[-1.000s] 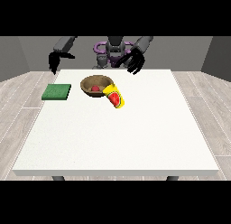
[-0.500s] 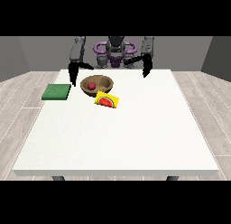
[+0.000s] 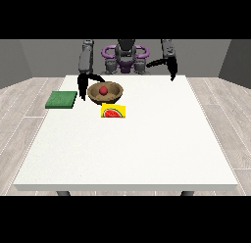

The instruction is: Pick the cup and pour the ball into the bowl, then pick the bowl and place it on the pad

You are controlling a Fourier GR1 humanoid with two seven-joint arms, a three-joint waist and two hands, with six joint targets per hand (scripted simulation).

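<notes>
While the red ball (image 3: 103, 90) sits inside the round brown wooden bowl (image 3: 105, 92) near the far edge of the large white table (image 3: 127, 139), the yellow cup with a watermelon print (image 3: 113, 111) lies on its side just in front of the bowl, towards the table's middle. The flat green square pad (image 3: 62, 99) rests near the table's edge at the view's left, apart from the bowl. The black hand at the view's left (image 3: 84, 86) hangs just beside the bowl's rim, fingers pointing down and spread, with nothing in them; whether it touches the rim cannot be told. The black hand at the view's right (image 3: 170, 69) hovers over the far edge of the table, well apart from the bowl and cup, fingers relaxed and apart, carrying nothing.
</notes>
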